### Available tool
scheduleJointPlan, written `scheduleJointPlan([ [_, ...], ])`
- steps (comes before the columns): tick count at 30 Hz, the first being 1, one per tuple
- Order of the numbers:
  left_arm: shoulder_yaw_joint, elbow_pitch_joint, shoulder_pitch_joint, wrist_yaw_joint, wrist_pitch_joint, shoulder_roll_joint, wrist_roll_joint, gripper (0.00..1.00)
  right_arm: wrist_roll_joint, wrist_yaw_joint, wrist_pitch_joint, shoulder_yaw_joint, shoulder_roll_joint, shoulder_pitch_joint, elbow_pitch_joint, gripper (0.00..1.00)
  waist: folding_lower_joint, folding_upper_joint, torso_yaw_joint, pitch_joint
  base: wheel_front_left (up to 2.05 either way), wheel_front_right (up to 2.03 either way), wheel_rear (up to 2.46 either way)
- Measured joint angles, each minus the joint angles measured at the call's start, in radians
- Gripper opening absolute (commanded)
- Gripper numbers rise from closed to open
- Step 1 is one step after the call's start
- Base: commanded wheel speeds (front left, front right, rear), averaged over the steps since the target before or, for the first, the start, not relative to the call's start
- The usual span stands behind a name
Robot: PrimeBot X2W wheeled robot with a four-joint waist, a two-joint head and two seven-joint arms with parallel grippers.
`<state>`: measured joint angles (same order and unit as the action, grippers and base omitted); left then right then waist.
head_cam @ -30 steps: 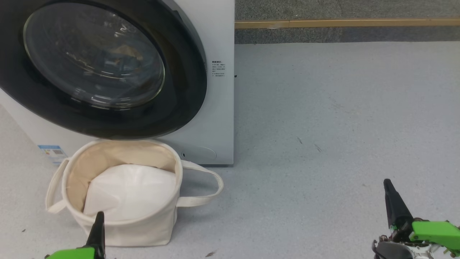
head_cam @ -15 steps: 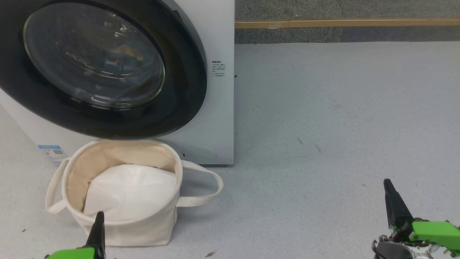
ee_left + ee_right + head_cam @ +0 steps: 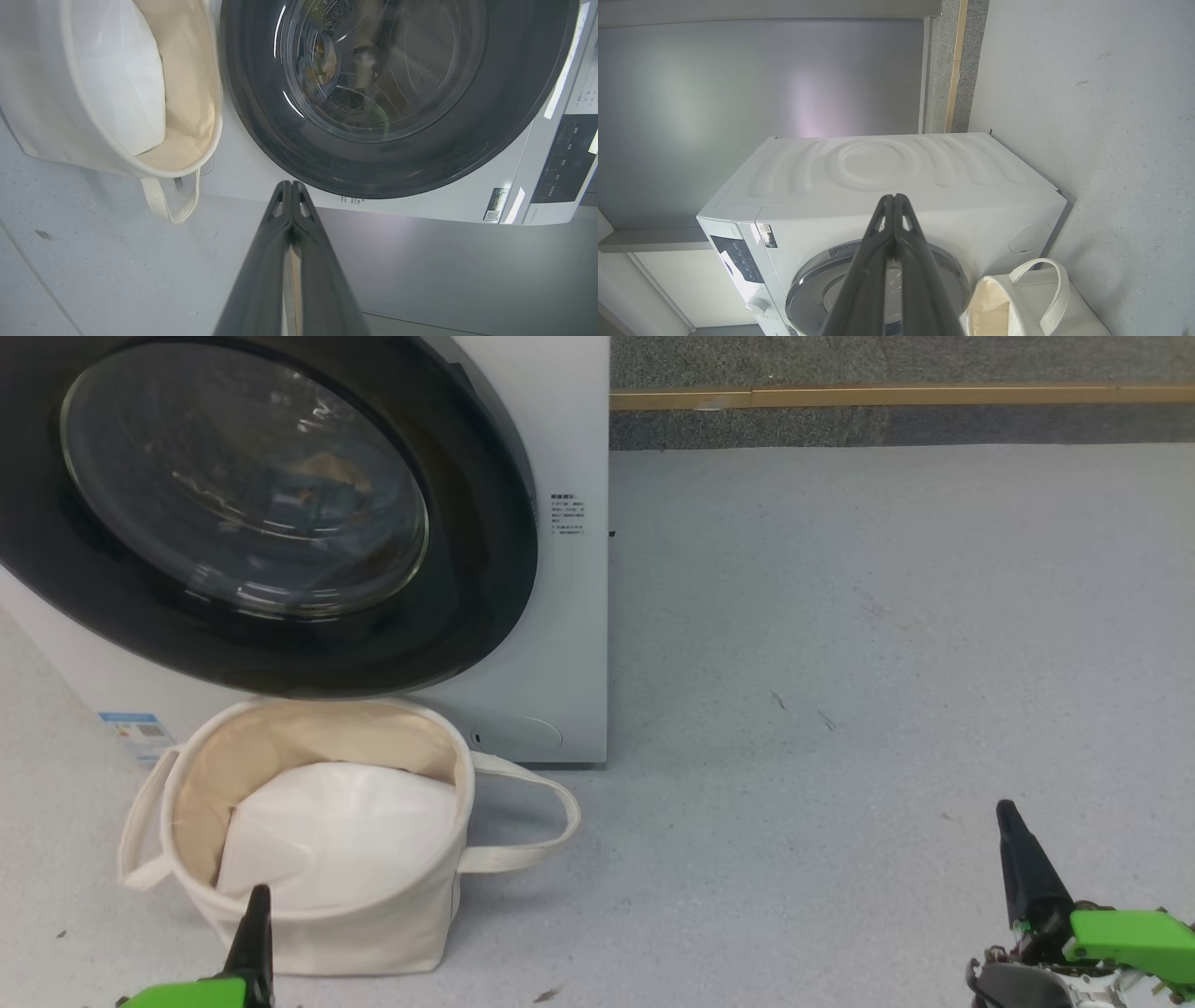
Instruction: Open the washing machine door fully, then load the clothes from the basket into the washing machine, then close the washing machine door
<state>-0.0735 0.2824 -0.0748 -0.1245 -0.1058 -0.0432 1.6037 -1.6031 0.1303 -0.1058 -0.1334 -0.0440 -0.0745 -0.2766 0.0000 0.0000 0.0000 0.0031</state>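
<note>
The white washing machine [image 3: 571,644] stands at the left, and its black-rimmed washing machine door [image 3: 476,607] lies flat against its front. Behind the glass I make out blue and orange-brown clothes [image 3: 317,490], also clothes [image 3: 324,58] in the left wrist view. In front of the door sits the cream basket [image 3: 373,933] holding a white liner [image 3: 345,840]. My left gripper [image 3: 257,905] is shut and empty at the basket's near rim. My right gripper [image 3: 1008,821] is shut and empty over the floor at the far right.
Open grey floor [image 3: 887,663] stretches right of the machine to a wall with a wooden strip [image 3: 896,397]. One basket handle [image 3: 537,821] loops out toward the right. The control panel [image 3: 565,158] runs along the machine's top edge.
</note>
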Motion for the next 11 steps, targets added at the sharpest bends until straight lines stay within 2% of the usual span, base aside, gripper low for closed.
scheduleJointPlan([
  [11, 0.000, 0.000, 0.000, 0.000, 0.000, 0.000, 0.000, 0.00, 0.000, 0.000, 0.000, 0.000, 0.000, 0.000, 0.000, 0.00, 0.0000, 0.0000, 0.000, 0.000, 0.00, 0.00, 0.00],
])
